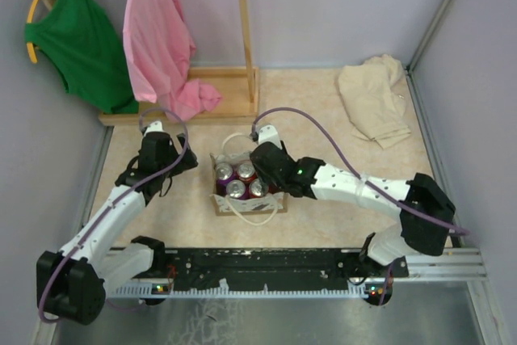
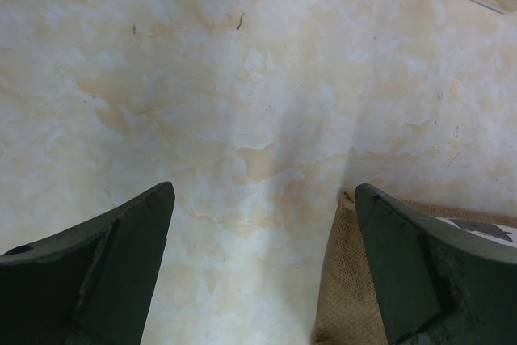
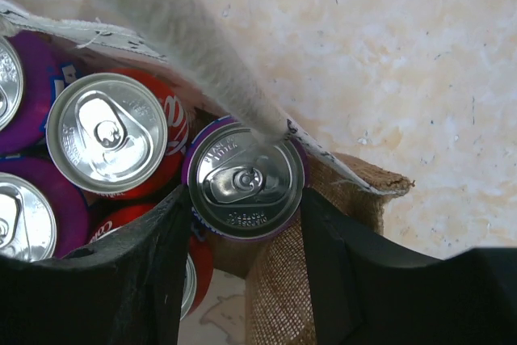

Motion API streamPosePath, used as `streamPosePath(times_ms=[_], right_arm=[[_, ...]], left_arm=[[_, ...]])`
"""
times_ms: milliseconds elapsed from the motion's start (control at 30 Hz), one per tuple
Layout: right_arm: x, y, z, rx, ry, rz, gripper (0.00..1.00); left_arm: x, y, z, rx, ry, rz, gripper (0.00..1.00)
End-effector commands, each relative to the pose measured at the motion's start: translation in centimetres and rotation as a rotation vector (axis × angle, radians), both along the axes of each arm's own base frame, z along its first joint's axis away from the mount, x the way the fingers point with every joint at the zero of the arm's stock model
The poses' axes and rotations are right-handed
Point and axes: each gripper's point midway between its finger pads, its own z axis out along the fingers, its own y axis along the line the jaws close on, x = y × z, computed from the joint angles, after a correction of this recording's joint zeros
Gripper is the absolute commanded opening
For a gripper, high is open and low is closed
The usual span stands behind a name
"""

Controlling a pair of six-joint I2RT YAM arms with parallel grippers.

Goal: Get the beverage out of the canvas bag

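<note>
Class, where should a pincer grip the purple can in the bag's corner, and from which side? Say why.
Grip the can across its upper sides, coming from straight above. It stands upright, lid up, and the neighbouring cans and the bag wall hide its lower body.

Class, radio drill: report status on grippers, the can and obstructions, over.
Right gripper shut on purple can inside canvas bag. Left gripper open, empty, beside bag. Rope handle crosses over that can; red can close alongside.

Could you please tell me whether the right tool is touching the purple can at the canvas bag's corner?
Touching. The right wrist view shows the right tool closed on the purple can, both fingers against its sides with no gap.
</note>
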Motion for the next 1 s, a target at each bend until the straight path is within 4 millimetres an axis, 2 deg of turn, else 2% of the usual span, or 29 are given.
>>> streamPosePath(times_ms=[0, 167, 233, 300, 467, 533, 733, 967], right_arm=[[1.2, 1.6, 0.3, 0.063, -0.039, -0.020, 0.00], [0.9, 0.8, -1.0, 0.019, -0.014, -0.040, 0.00], [0.7, 0.7, -1.7, -0.003, 0.008, -0.041, 0.17], [0.5, 0.6, -2.4, -0.021, 0.032, -0.046, 0.25], [-0.1, 0.1, -3.1, -0.036, 0.071, -0.067, 0.77], [-0.3, -0.2, -3.1, -0.032, 0.075, -0.076, 0.80], [-0.7, -0.6, -3.4, -0.030, 0.090, -0.086, 0.82], [-1.4, -1.2, -5.0, -0.054, 0.121, -0.086, 0.75]], left_arm=[[0.3, -0.2, -0.1, -0.015, -0.006, -0.002, 0.99], [0.3, -0.1, -0.3, -0.012, -0.002, 0.001, 0.99], [0.3, -0.1, -0.3, -0.011, -0.001, 0.002, 0.99], [0.3, -0.1, -0.3, -0.010, 0.000, 0.002, 0.99], [0.3, -0.2, -0.4, -0.008, 0.003, -0.004, 0.99], [0.4, -0.2, -0.5, -0.008, 0.004, -0.004, 0.99], [0.3, -0.3, -0.5, -0.011, 0.006, -0.009, 0.99], [0.0, -0.2, -0.6, -0.012, 0.005, -0.002, 0.99]])
